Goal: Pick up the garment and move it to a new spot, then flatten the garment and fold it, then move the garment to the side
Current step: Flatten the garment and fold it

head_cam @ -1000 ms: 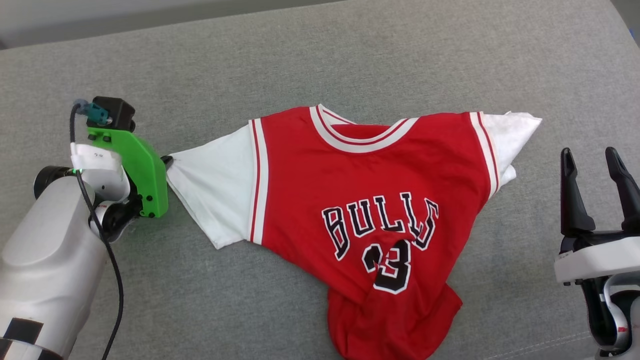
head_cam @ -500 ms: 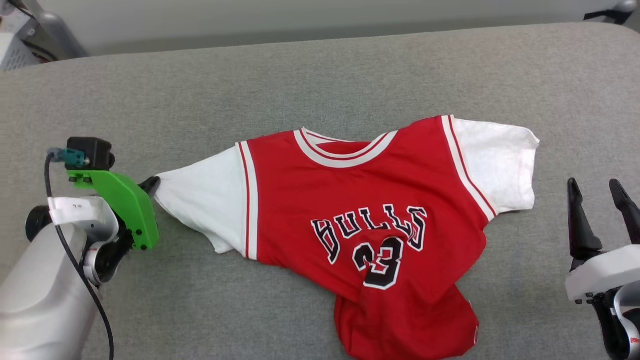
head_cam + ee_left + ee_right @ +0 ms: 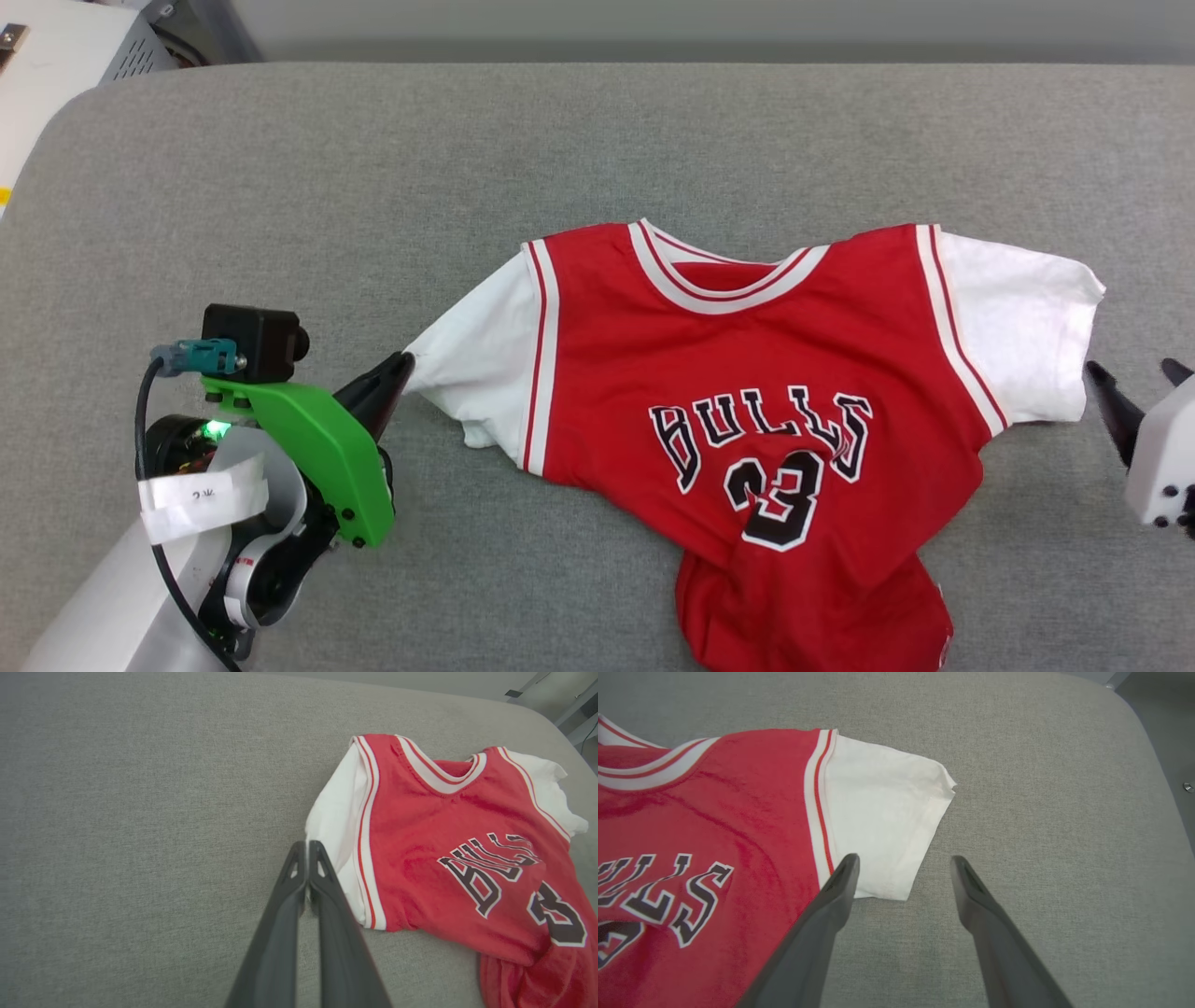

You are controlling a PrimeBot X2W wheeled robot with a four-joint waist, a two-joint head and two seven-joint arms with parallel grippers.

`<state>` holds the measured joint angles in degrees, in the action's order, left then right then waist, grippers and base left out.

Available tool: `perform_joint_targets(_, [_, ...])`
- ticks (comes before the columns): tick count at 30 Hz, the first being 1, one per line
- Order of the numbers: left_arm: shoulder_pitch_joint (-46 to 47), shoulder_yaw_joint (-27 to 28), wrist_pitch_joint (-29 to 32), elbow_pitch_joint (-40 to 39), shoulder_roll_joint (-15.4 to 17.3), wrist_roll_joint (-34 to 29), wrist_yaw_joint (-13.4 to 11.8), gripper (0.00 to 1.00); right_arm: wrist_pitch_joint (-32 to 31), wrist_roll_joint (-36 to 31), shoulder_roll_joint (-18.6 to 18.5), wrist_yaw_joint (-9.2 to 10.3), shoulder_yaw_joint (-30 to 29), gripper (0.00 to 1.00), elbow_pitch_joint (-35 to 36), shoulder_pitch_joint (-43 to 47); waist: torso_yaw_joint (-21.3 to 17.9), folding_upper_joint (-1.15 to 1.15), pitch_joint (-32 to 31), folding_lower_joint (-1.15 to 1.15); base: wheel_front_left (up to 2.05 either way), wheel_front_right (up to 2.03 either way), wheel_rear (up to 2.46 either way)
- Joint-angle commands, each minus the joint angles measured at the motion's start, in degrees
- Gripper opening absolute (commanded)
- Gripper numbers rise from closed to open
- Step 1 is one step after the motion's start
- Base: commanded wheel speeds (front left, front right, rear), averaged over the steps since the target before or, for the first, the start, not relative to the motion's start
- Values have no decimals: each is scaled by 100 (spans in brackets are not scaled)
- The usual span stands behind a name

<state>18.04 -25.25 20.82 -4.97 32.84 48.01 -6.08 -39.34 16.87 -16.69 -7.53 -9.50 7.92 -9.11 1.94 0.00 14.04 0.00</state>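
Grey woven padded surface (image 3: 597, 131): red short-sleeved T-shirt w/ white sleeves & black "BULLS 23" lettering (image 3: 747, 355) is spread chest-up at centre-right of it. Lower hem (image 3: 812, 607) is left bunched. Left gripper (image 3: 397, 373): fingers are clamped on the left cuff tip, sleeve drawn to a point. Right gripper (image 3: 1137, 378): fingers are held apart, nothing gripped, just beside right sleeve (image 3: 1018, 327). Vs 1 s ago: that sleeve, then crumpled, is now laid flat, & right gripper has been brought close. Flattening is judged under way; right cuff prob. to be pinched next.
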Motion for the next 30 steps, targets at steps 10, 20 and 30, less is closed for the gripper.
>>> perform_joint_targets(10, [-188, -24, 200, -1261, 139, -211, -414, 0, -1444, 354, -888, 4, -15, 100, -871, -1531, 476, 0, 895, 0, 0, 0, 0])
perform_joint_targets(20, [-37, -32, 10, -1512, 46, -289, -356, 0, -1365, -82, -1174, 4, 263, 100, -2058, -2318, 738, 0, 1291, 0, 0, 0, 0])
perform_joint_targets(30, [15, -72, -58, -1470, -5, -287, -308, 0, -1419, 137, -1349, 4, 920, 29, -2783, -2235, 787, 0, 1343, 0, 0, 0, 0])
